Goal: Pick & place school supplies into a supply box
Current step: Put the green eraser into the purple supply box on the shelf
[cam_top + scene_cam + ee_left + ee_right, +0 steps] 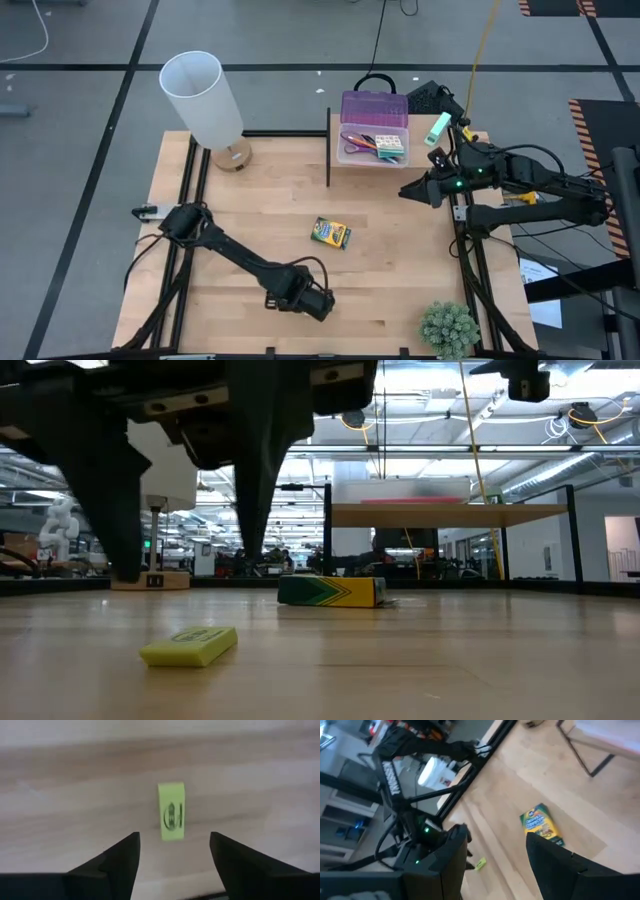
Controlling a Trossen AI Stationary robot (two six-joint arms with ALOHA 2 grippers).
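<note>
Nearest the low camera, the yellow eraser (190, 646) is lying flat on the table (400, 270). Left gripper (172, 852) is hovering above it, fingers spread wide. Crayon box (330, 233) is sitting mid-table. Supply box (373, 128) is standing open on its raised shelf. Right gripper (497, 852) is hanging open beside it, holding nothing.

Pale wooden table (400, 250), glossy cardboard crayon box (330, 233), clear plastic supply box (374, 132).

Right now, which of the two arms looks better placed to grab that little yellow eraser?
The left. Its gripper hovers open right over the yellow eraser, while the right gripper hangs far off by the supply box.
</note>
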